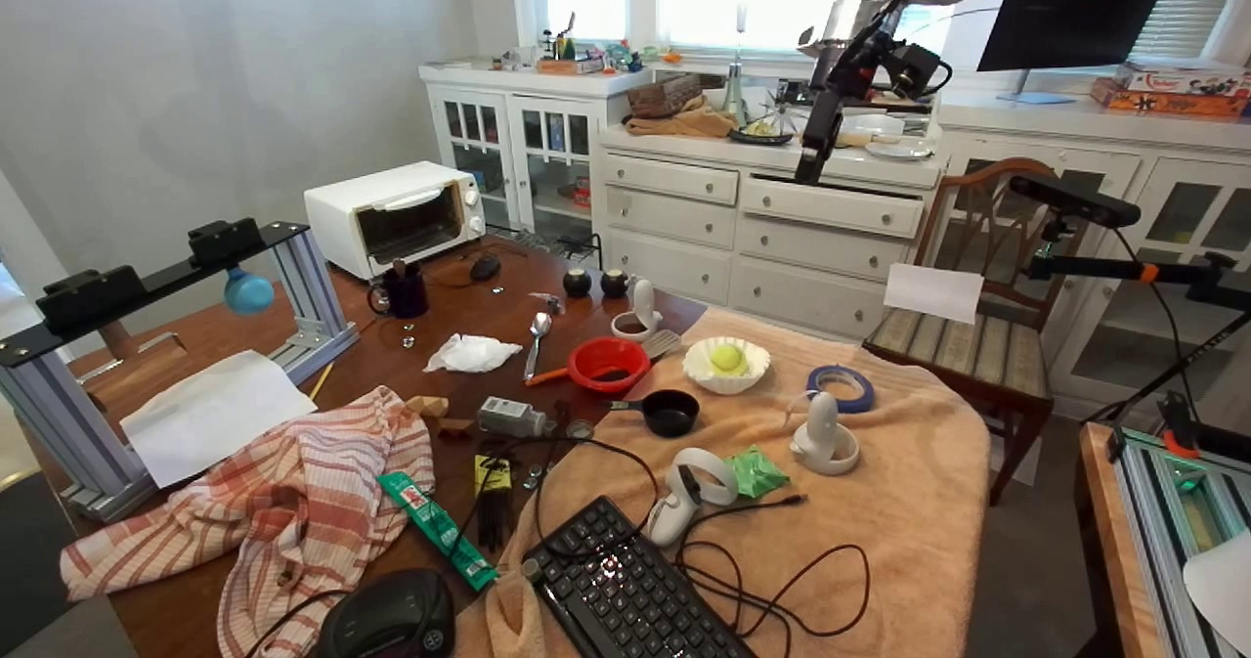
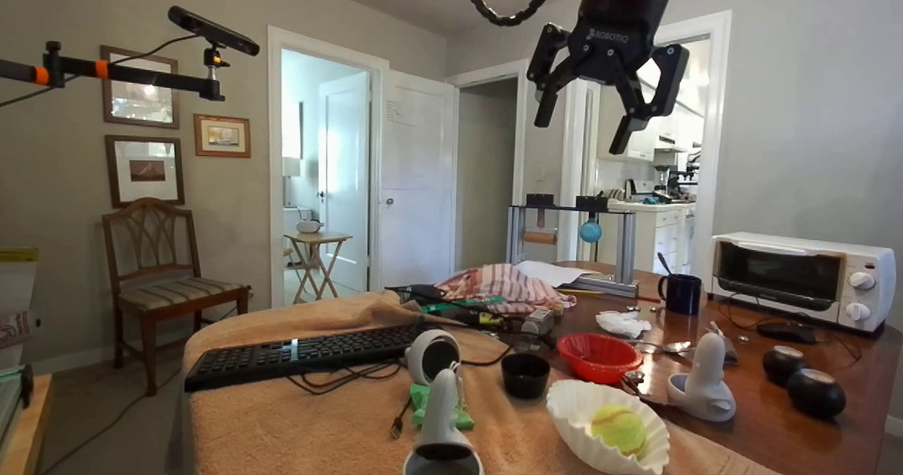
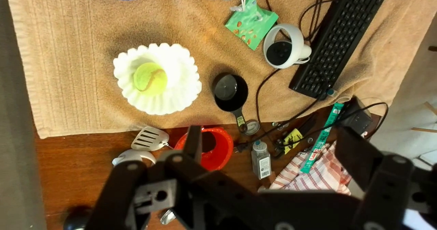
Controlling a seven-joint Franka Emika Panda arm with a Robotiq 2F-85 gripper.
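Note:
My gripper [image 2: 582,123] is open with nothing between its fingers, high above the table in both exterior views [image 1: 809,164]. In the wrist view its fingers [image 3: 273,149] spread at the bottom, one overlapping the red bowl [image 3: 222,151]. A clear shaker bottle [image 3: 261,163] and a striped cloth [image 3: 314,175] appear between them, well below. A white fluted bowl [image 3: 182,86] holds a yellow-green tennis ball [image 3: 150,79] on the tan towel [image 3: 75,69]. A black measuring cup [image 3: 240,95] lies beside it. A green snack packet [image 3: 252,23] and a slotted spatula [image 3: 150,138] lie nearby.
A black keyboard [image 1: 635,580] with loose cables, white controllers [image 1: 824,438] and blue tape [image 1: 841,389] lie on the towel. A white toaster oven [image 1: 391,218], a dark mug [image 1: 403,291] and a metal frame with a blue ball [image 1: 249,291] stand on the wooden table.

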